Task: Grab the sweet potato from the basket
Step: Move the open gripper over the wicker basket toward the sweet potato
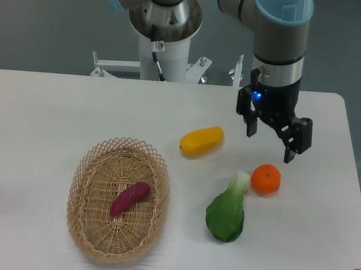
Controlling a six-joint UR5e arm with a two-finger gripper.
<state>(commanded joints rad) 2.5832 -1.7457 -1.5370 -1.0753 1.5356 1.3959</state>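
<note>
Wicker basket point(118, 200) holds sweet potato point(130, 199); claw point(271, 144) spread open, empty, above table.

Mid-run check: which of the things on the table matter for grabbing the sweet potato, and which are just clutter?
Part of the job: sweet potato, lying in the basket; gripper, open and empty, over the table's right side.

Just lying about: yellow fruit, orange, bok choy, all outside the basket.

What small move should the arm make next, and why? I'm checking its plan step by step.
Probably swing left and toward the basket. The open claw hangs empty above the orange, while the sweet potato lies in the basket, well off to the left.
</note>
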